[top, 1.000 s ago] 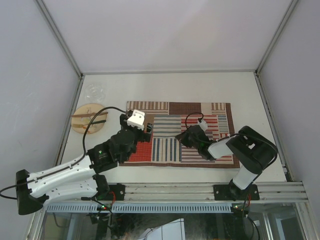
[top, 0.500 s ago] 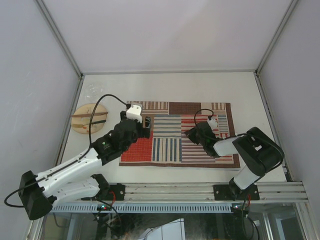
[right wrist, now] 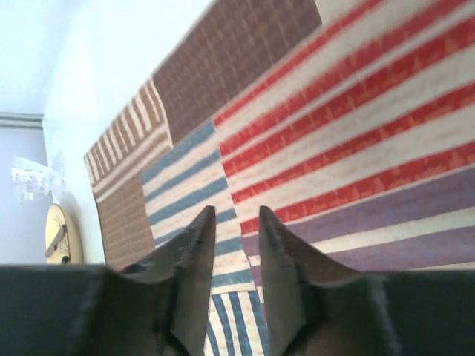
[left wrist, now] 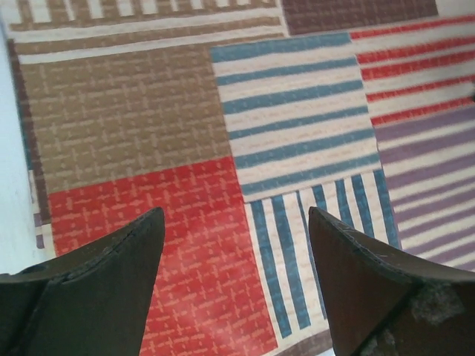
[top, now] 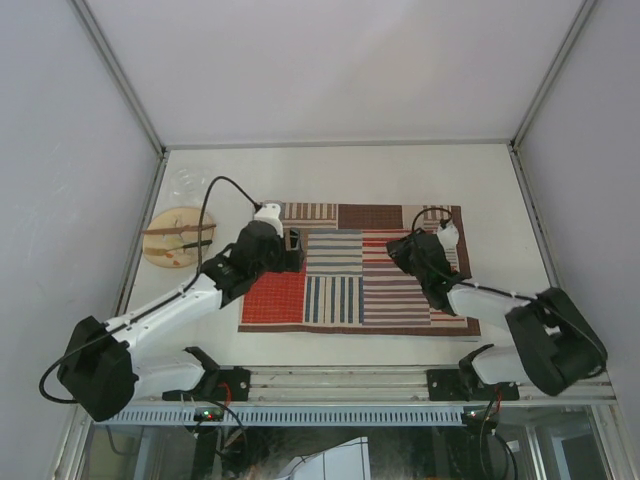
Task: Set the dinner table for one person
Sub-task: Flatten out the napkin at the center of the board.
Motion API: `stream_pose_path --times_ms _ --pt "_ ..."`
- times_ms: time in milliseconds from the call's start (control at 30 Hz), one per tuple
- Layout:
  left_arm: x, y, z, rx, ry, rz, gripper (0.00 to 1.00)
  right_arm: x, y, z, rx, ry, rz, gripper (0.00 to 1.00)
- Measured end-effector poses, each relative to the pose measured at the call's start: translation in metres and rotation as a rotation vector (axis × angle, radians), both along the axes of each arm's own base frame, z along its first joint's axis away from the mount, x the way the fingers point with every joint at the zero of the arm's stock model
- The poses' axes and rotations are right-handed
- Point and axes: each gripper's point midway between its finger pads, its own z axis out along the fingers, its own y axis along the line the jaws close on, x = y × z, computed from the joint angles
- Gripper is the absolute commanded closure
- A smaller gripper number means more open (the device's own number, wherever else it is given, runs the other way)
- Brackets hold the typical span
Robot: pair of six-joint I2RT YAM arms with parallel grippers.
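White and matte, the dinner table (top: 500, 190) is edged by aluminium rails and walled in by pale panels. Both arm bases are seen at its near rail. Just beyond them, a striped patchwork placemat (top: 350, 290) is laid flat near the middle of the tabletop, with bare white surface left all around it.

The left gripper (top: 294, 244) is held over the placemat's far left part. In the left wrist view its fingers (left wrist: 104, 282) are spread wide apart above the red and blue-striped patches (left wrist: 185, 126), and nothing is held between them. The right gripper (top: 402, 246) is held over the placemat's right part. In the right wrist view its fingers (right wrist: 194, 274) are drawn almost together, a narrow gap is left, and only the cloth (right wrist: 334, 111) is seen through it.

Farther left, off the placemat, a round wooden plate (top: 178, 240) is set on the table with thin sticks laid across it. Beyond it, near the far left corner, a clear glass item (top: 190, 182) is made out, too faint to be identified.
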Motion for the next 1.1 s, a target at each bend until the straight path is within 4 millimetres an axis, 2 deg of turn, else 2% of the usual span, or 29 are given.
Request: stream_pose_path --times_ms 67,167,267,400,633,733,867,967,1100 --pt "0.010 0.011 -0.002 -0.037 0.025 0.048 0.18 0.004 -0.009 0.021 0.000 -0.050 -0.029 0.56" --pt "0.025 0.026 -0.006 -0.080 0.050 0.110 0.18 0.010 -0.030 0.044 -0.006 -0.104 -0.090 0.54" --pt "0.031 0.030 -0.017 -0.094 0.091 0.132 0.18 0.014 -0.050 0.053 -0.014 -0.122 -0.148 0.54" --pt "0.042 0.028 -0.036 -0.117 0.178 0.140 0.18 0.019 -0.079 0.051 -0.032 -0.105 -0.225 0.55" --pt "0.079 0.034 -0.034 -0.245 0.200 0.179 0.19 0.032 -0.129 0.037 -0.025 -0.030 -0.340 0.56" --pt "0.095 0.034 -0.036 -0.276 0.214 0.186 0.19 0.030 -0.145 0.027 -0.023 0.012 -0.373 0.56" --pt "0.113 0.028 -0.038 -0.302 0.227 0.167 0.20 0.030 -0.148 0.026 -0.012 0.031 -0.379 0.56" --pt "0.125 0.023 -0.039 -0.333 0.242 0.150 0.21 0.040 -0.142 0.029 0.014 0.029 -0.365 0.57" --pt "0.135 0.029 -0.046 -0.363 0.261 0.164 0.23 0.056 -0.130 0.026 0.049 0.038 -0.339 0.57"
